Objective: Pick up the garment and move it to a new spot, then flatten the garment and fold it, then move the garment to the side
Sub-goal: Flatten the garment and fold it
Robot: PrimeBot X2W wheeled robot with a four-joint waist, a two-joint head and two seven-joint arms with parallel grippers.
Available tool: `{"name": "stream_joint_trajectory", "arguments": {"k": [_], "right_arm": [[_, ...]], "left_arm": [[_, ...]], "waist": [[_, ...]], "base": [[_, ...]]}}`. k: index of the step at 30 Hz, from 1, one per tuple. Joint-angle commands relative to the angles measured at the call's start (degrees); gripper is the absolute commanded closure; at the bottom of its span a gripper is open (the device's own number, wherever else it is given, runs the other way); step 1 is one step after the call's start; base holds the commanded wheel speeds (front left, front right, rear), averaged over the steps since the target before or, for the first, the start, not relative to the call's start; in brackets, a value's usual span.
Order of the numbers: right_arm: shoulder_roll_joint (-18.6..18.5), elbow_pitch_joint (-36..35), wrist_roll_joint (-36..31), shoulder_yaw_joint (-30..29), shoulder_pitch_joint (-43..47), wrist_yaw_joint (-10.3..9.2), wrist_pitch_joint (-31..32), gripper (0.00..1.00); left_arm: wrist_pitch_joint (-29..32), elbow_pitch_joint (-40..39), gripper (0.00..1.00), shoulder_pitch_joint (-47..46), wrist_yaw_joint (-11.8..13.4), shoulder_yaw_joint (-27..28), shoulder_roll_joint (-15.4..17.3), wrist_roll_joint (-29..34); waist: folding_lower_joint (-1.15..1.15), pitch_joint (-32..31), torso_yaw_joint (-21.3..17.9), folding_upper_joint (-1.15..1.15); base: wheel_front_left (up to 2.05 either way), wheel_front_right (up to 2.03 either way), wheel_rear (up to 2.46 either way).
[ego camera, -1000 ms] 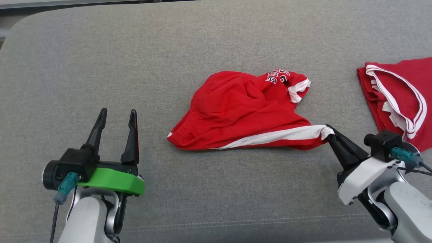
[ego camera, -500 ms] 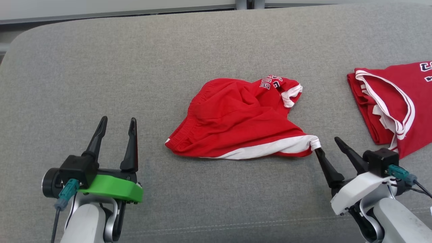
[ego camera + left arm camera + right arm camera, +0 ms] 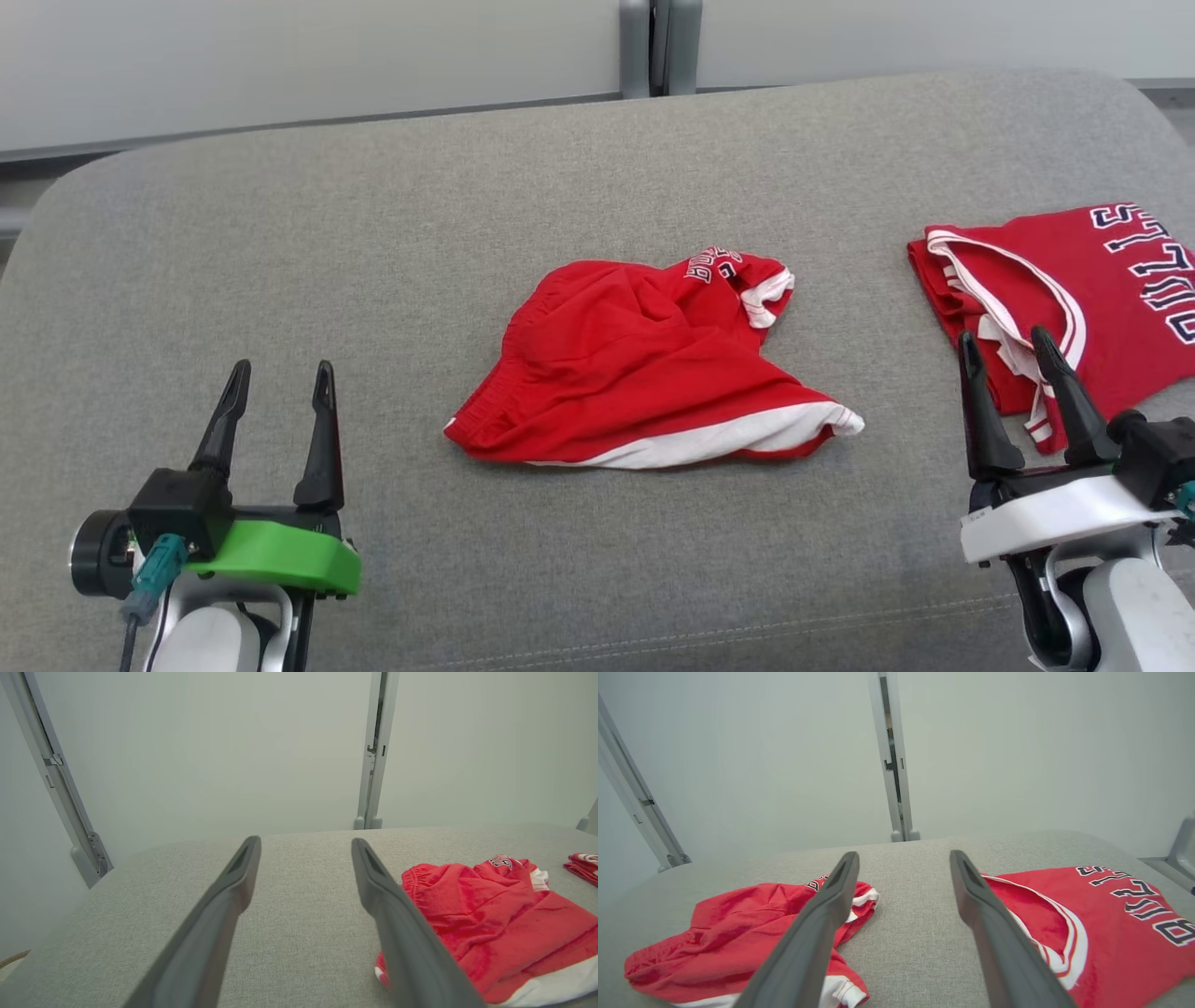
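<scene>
The garment [image 3: 644,373], a pair of crumpled red shorts with white trim, lies loose in the middle of the grey cushion [image 3: 373,233]. The shorts [image 3: 490,914] sit to the right of the fingers in the left wrist view, and the same shorts [image 3: 728,924] lie at the left in the right wrist view. At the lower left my left gripper [image 3: 282,373] [image 3: 306,842] is open with nothing in it. My right gripper [image 3: 1004,338] [image 3: 903,855] is also open and holds nothing. It stands to the right of the shorts, its tips over the edge of a second red piece.
A red jersey [image 3: 1120,280] [image 3: 1111,914] with white trim and dark lettering lies flat at the right of the cushion. Its edge [image 3: 584,865] shows at the far right in the left wrist view. A pale wall with a metal post [image 3: 658,47] runs behind the cushion.
My right gripper opened, let go of the shorts' white-trimmed corner and drew back to the right. The head camera tilted up, shifting the whole picture. The left arm moved slightly up and to the left.
</scene>
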Motion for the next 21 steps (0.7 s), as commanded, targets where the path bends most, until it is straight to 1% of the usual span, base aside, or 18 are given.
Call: {"name": "stream_joint_trajectory", "arguments": {"k": [1, 6, 8, 17, 21], "right_arm": [[1.25, -1.59, -1.80, -0.92, 1.26, -0.02, 0.80, 0.00], [5.43, -6.31, -6.34, -2.34, 3.16, -0.02, 4.07, 0.00], [6.53, -7.49, -7.00, -1.92, 4.31, -0.02, 5.60, 0.00], [8.34, -9.85, -8.56, -0.58, 8.96, -0.02, 8.11, 0.00], [8.80, -10.34, -8.71, -0.40, 9.66, -0.02, 8.64, 0.00]], "left_arm": [[0.30, -0.75, 0.00, 1.11, 0.51, -0.08, 0.73, 0.70], [1.24, -2.78, 0.00, 3.41, 1.71, -0.88, 1.37, 2.09], [1.79, -3.41, 0.00, 4.53, 2.15, -1.20, 0.95, 1.91], [2.80, -4.83, 0.00, 9.08, 4.13, -1.31, 0.60, 1.08], [2.80, -4.59, 0.00, 9.69, 4.19, -1.26, 0.71, 0.77]], "waist": [[0.00, -1.30, -0.79, 0.00], [0.00, -2.86, -0.78, 0.00], [0.00, -3.58, -0.47, 0.00], [0.00, -5.53, 0.57, 0.00], [0.00, -5.64, 0.89, 0.00]], "base": [[0.00, 0.00, 0.00], [0.00, 0.00, 0.00], [0.00, 0.00, 0.00], [0.00, 0.00, 0.00], [0.00, 0.00, 0.00]]}}
